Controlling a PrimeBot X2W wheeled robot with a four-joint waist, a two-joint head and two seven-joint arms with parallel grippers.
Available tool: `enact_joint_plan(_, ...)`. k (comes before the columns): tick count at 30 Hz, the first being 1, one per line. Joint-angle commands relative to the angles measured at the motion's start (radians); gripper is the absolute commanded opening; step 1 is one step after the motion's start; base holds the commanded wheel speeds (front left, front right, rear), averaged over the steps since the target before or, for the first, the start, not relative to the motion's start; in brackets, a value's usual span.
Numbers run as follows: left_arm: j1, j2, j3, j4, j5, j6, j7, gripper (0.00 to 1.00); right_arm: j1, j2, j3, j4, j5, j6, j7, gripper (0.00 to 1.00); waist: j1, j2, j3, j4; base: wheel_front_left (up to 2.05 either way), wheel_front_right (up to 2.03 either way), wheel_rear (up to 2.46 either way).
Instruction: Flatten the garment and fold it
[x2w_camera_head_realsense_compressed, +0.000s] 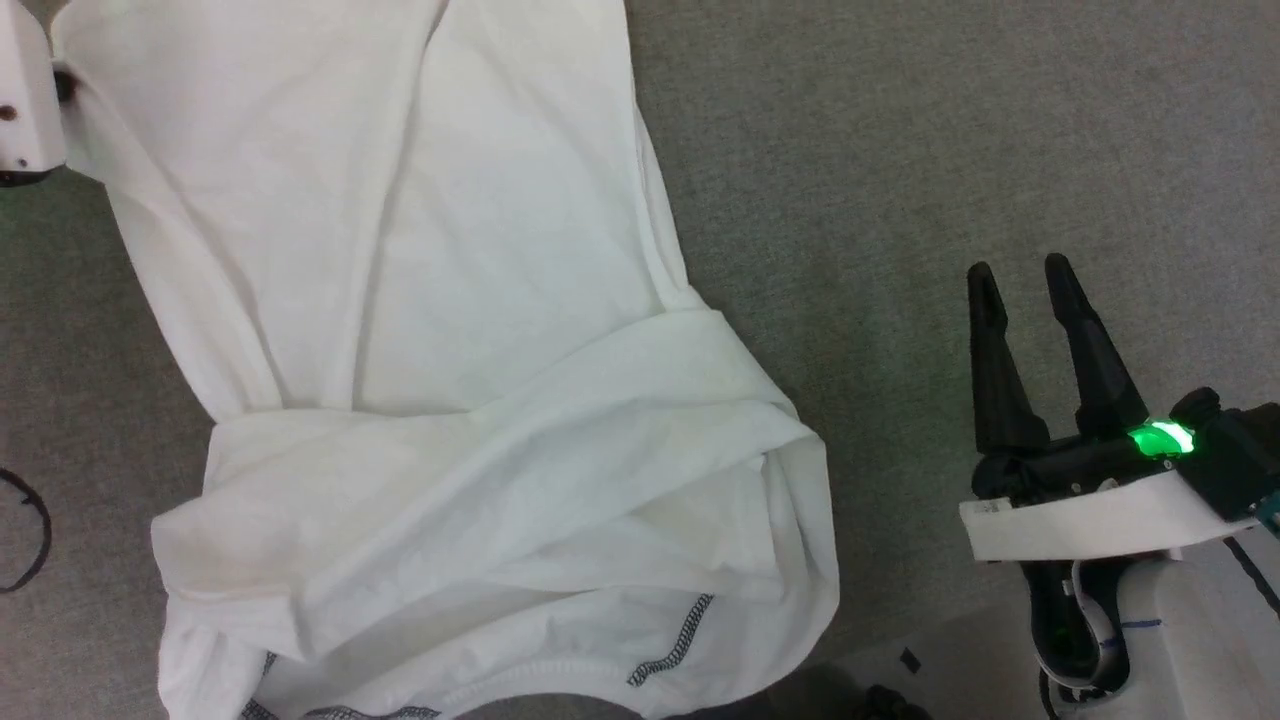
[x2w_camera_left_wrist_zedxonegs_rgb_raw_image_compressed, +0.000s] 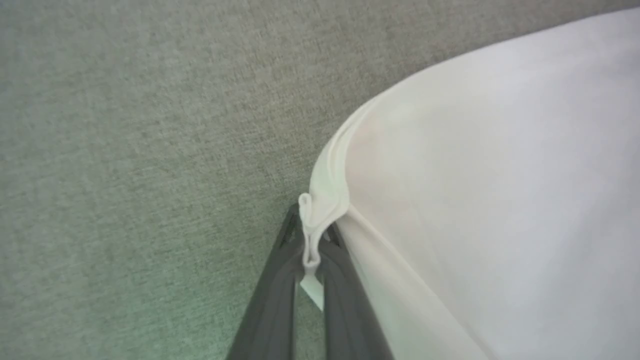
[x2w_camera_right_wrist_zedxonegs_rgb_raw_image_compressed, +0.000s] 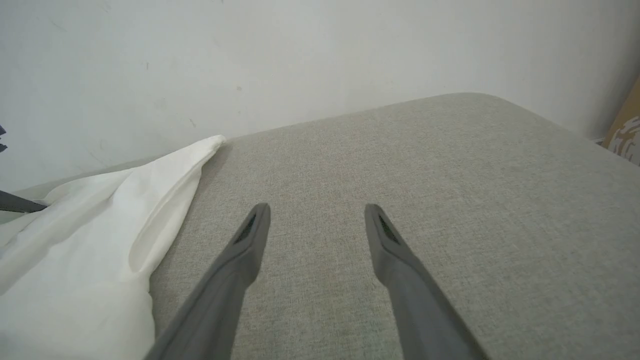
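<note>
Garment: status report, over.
Left gripper shut on garment edge. Right gripper open, apart from it. Near end bunched, not yet flat.

White thin-fabric T-shirt (x2w_camera_head_realsense_compressed: 420, 250): plain white all over, pale grey shadow in the creases. Zigzag stitching (x2w_camera_head_realsense_compressed: 682, 635) on it: dark grey. Fabric-covered worktop (x2w_camera_head_realsense_compressed: 900, 150): muted grey-green, fine woven speckle. Right gripper (x2w_camera_head_realsense_compressed: 1020, 268): matt black fingers, reading dark grey in the wrist view. Small light (x2w_camera_head_realsense_compressed: 1160, 438) at its base: bright green. Band (x2w_camera_head_realsense_compressed: 1080, 525) beneath: white. Wall (x2w_camera_right_wrist_zedxonegs_rgb_raw_image_compressed: 320, 50): plain off-white.
</note>
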Motion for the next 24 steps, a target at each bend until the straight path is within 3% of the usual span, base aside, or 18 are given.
enact_joint_plan(1,0.150,-0.044,-0.047,0.054,0.004,0.001,0.006,0.00,-0.018,0.003,0.000,0.005,-0.001,-0.001,-0.008,1.00,0.0001,0.0000,-0.023,0.011,0.00,0.00,0.00)
enact_joint_plan(5,0.172,-0.053,-0.041,0.019,0.022,0.004,-0.133,0.00,-0.017,0.003,-0.012,0.018,-0.015,-0.001,-0.005,1.00,0.0001,0.0000,-0.076,0.036,0.00,0.00,0.00)
enact_joint_plan(15,0.261,-0.165,0.001,-0.026,0.087,0.097,-0.705,0.00,-0.031,0.003,-0.073,0.048,-0.031,-0.001,0.070,1.00,0.0001,0.0000,-0.228,0.138,0.00,0.00,0.00)
enact_joint_plan(24,0.288,-0.231,0.010,-0.056,0.096,0.127,-0.913,0.00,-0.217,-0.028,-0.074,0.183,0.040,-0.001,0.178,1.00,0.0001,0.0000,-0.222,0.193,0.00,0.00,0.00)
